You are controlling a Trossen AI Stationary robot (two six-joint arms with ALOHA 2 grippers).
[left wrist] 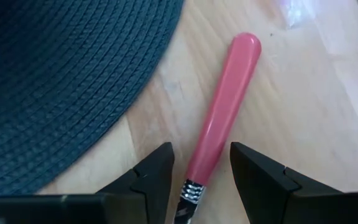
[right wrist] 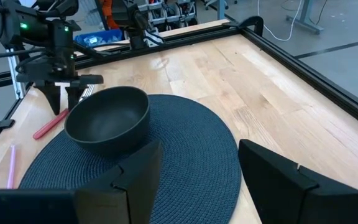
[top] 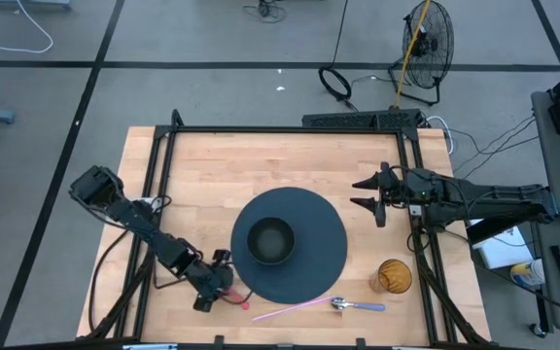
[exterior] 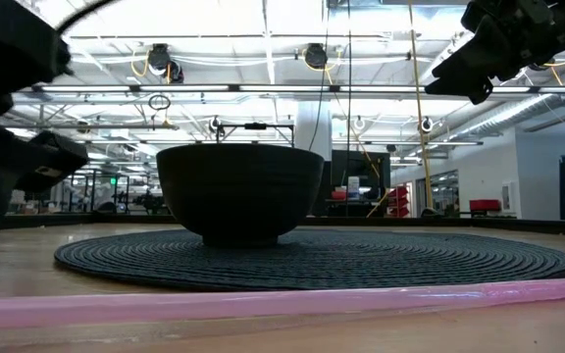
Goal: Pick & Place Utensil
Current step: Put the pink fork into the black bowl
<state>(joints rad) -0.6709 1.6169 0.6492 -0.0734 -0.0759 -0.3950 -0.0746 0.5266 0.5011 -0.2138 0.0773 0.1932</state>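
Observation:
A utensil with a glossy red handle [left wrist: 225,112] and a metal collar [left wrist: 191,190] lies flat on the wooden table, just off the near left rim of the round dark placemat [top: 324,262]. Its working end is hidden under my left gripper [left wrist: 201,157]. That gripper is open, slants down over the utensil, and has one finger on each side of the handle's collar end, with a gap on both sides. A dark bowl [top: 270,241] stands on the placemat. My right gripper [top: 372,194] hangs open above the table at the right, with nothing in it.
A thin pink straw [top: 290,311] and a metal spoon [top: 360,305] lie near the table's near edge. An amber glass [top: 394,276] stands at the near right. A black frame [top: 280,129] borders the table. Bare wood lies beyond the placemat toward the far edge.

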